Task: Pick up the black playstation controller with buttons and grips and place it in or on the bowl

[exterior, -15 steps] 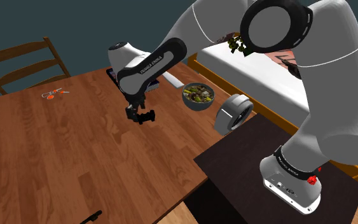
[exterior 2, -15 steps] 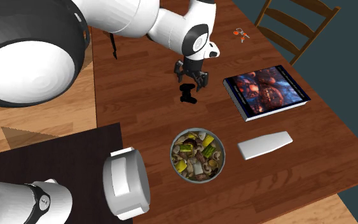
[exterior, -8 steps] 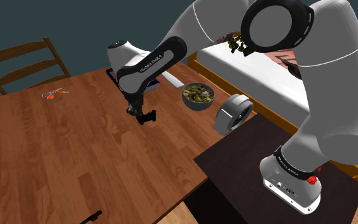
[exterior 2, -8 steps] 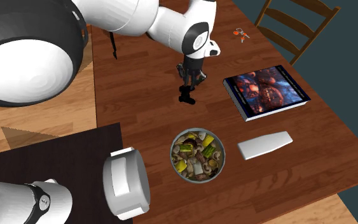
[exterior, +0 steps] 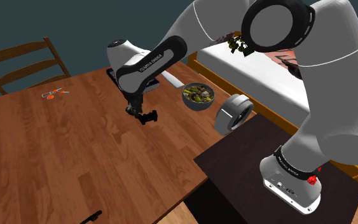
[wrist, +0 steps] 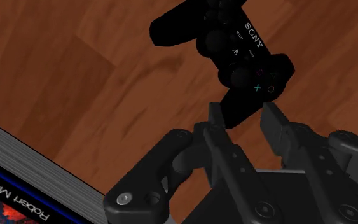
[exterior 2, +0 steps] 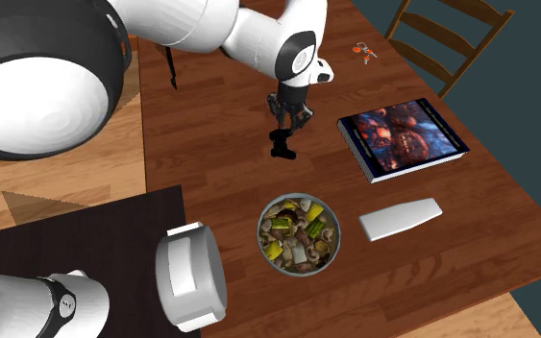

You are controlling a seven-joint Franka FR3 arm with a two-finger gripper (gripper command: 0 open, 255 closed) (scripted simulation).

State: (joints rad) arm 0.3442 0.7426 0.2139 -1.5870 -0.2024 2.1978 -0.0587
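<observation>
Gripper (wrist: 243,116) clasps one grip of the black controller (wrist: 234,44), whose body sticks out past it over the wooden table (wrist: 75,76).

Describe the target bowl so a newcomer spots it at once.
Start at the wooden table, near the edge beside the dark stand. The bowl sits there, next to a white slab. It alone is round, grey-rimmed and heaped with chopped food.

White arm (exterior: 327,108) wearing dark joint caps (exterior: 278,24), forearm lettering (exterior: 151,63); red button (exterior: 310,181) sitting 4 o'clock, shoulder view; black gripper (wrist: 244,114) showing screws (wrist: 125,198).
</observation>
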